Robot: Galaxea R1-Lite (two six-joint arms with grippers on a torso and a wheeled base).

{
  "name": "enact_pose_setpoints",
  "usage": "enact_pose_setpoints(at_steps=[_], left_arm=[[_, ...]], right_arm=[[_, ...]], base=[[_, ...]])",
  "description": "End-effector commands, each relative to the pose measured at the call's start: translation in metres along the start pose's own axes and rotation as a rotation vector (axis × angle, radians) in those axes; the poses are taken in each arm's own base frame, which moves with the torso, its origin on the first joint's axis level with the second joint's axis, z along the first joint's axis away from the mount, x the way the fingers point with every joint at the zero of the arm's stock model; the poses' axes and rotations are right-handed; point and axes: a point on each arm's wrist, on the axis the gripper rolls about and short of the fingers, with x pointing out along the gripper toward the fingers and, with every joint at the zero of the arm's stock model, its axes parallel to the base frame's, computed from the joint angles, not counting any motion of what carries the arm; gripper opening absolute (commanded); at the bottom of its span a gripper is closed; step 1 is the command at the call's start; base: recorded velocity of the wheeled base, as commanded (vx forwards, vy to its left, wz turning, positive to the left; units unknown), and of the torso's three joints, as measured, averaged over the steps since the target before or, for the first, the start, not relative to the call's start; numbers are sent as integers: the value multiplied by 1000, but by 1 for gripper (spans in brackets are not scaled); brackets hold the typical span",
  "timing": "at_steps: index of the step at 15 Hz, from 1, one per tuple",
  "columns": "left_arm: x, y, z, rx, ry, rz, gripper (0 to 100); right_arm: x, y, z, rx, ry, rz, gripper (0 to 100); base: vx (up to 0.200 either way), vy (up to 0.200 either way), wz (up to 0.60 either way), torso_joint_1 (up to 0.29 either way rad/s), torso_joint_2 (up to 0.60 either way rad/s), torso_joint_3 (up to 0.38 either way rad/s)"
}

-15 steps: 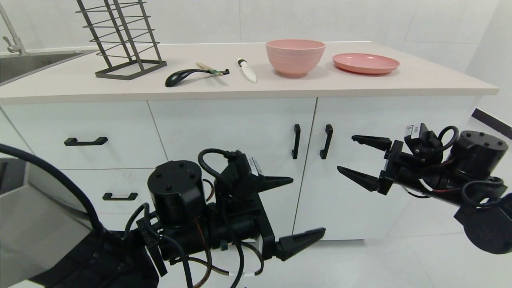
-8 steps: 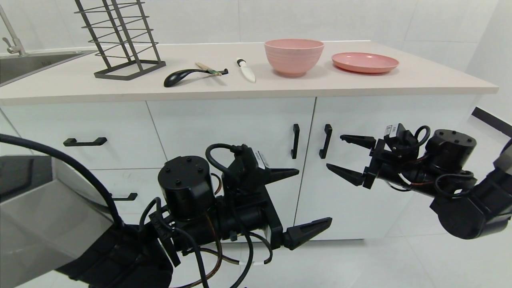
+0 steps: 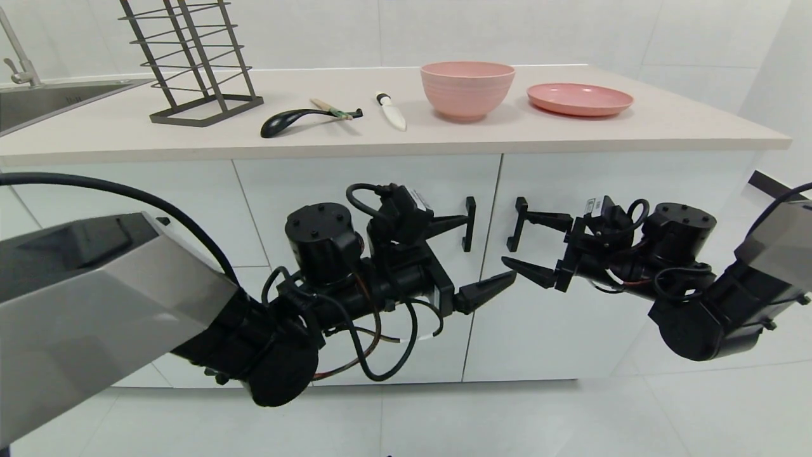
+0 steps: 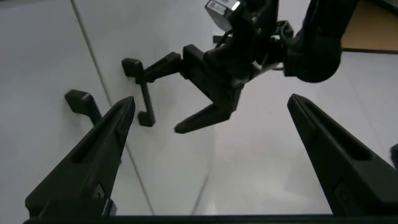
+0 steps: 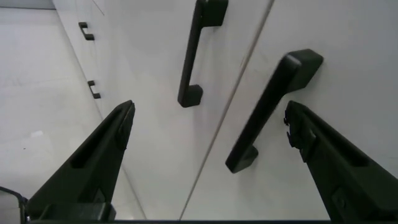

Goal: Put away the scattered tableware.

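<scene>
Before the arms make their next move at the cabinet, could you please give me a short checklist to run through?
1. Right gripper open: ok, fingers spread.
2. Left gripper open: ok, fingers spread.
3. Right gripper on the right door handle: cannot tell; its upper finger meets the handle in the head view, nothing gripped.
4. Left gripper near the left door handle: ok, its upper fingertip is right beside it.
5. Clearance between grippers: cannot tell; their lower fingertips look very close in the head view.
6. Pink bowl, pink plate and black spoon on the counter: ok, untouched.
</scene>
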Motion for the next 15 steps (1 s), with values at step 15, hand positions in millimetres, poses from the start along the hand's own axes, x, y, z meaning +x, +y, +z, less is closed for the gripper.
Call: enact_pose_setpoints(at_steps=[15], left_arm=[[20,40,10,169,62,-180,100]], right_arm=[[-11,18,2,3,-51,251,100]], base=[[0,0,0,0,0,0]])
